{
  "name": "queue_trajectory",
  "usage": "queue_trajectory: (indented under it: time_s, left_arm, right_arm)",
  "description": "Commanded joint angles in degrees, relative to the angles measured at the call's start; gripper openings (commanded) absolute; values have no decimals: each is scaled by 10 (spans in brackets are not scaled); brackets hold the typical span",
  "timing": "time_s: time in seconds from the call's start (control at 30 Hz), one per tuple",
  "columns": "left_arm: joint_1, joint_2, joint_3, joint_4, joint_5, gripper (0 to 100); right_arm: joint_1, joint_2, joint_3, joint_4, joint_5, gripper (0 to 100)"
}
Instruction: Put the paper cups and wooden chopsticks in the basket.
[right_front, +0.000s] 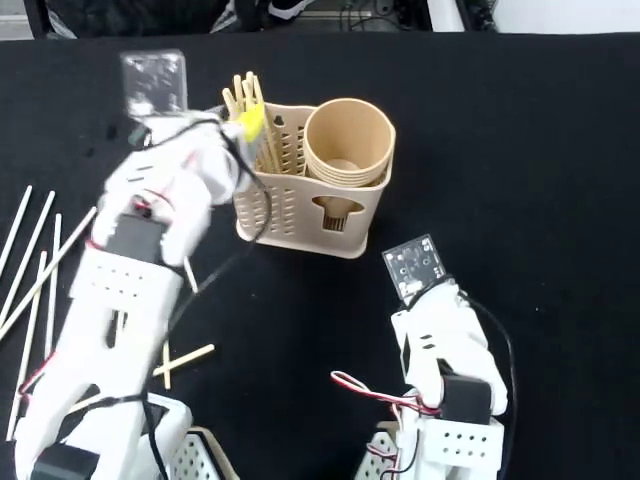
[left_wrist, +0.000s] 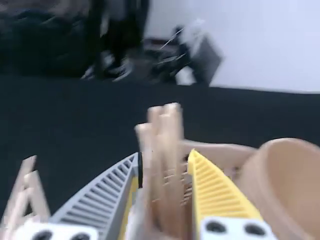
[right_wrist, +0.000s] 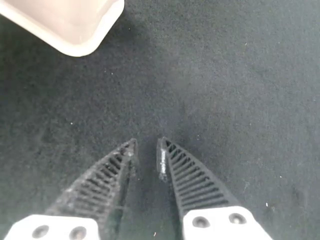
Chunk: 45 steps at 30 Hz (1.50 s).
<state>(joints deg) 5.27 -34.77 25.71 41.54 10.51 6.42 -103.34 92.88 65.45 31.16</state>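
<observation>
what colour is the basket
The basket is cream, with rows of slots in its walls. It shows best in the high view.

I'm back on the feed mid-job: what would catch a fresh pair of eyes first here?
The left gripper stands out first, open around a bundle of wooden chopsticks standing in the basket beside the stacked paper cups. Next come the loose chopsticks scattered on the black table by that arm. The right gripper is empty over bare cloth near the basket's corner.
</observation>
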Motion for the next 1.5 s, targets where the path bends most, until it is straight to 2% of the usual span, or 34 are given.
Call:
queue_trajectory:
  time_s: [0.0,0.1,0.2,0.4,0.57,0.83,0.9,1.0,1.23,1.47]
  left_arm:
    - [-100,-11,-104,144,-62,166]
    - [-187,13,-144,222,-108,170]
    - [-232,66,-155,262,-164,170]
    - [-241,245,-159,298,-278,170]
    - [-242,415,-186,298,-354,171]
    - [-283,653,-338,299,-375,163]
    - [-291,693,-367,302,-376,119]
    - [-291,713,-387,321,-376,21]
    - [-275,665,-382,365,-376,28]
    - [-274,542,-374,400,-373,28]
  right_arm:
    - [10,-41,-1,-12,2,82]
    - [10,-41,-1,-12,2,82]
    - [10,-41,-1,-12,2,82]
    - [10,-41,-1,-12,2,82]
    - [10,-41,-1,-12,2,82]
    - [10,-41,-1,-12,2,82]
    - [10,-41,-1,-12,2,82]
    - [10,-41,-1,-12,2,82]
    - [10,-41,-1,-12,2,82]
    - [10,-41,-1,-12,2,82]
